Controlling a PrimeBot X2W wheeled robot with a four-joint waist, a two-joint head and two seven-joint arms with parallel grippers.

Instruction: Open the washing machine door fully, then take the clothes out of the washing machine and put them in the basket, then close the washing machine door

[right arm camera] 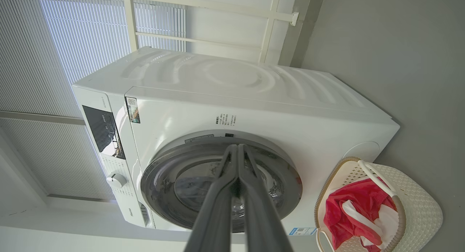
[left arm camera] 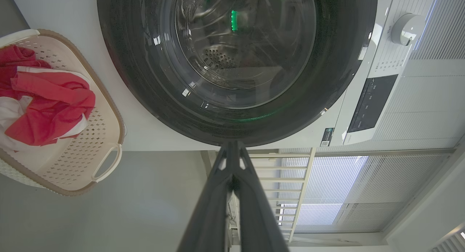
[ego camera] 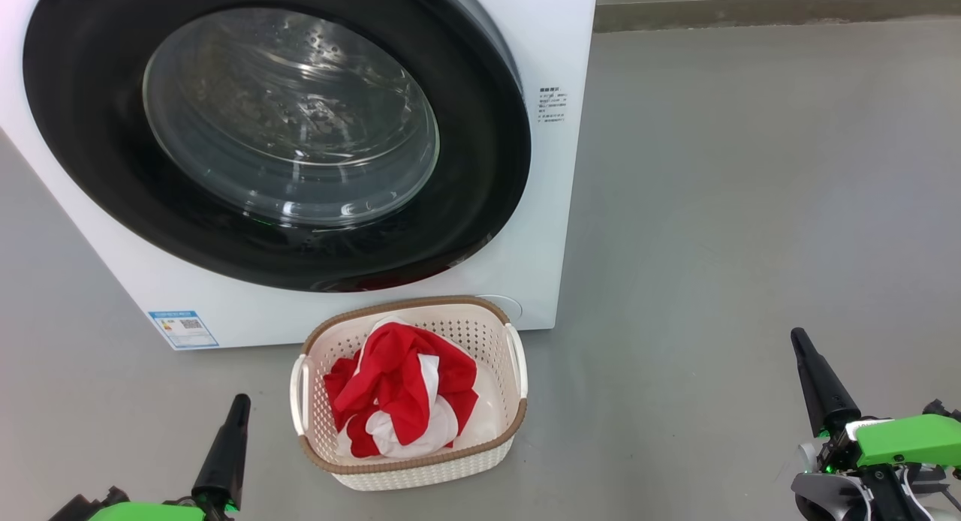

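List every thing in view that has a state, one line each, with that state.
washing machine door: closed against the machine.
washing machine: no clothes seen through the glass.
clothes: crumpled, lying in the basket.
basket: upright on the floor in front of the machine, holding the clothes.
left gripper: shut, holding nothing.
right gripper: shut, holding nothing.
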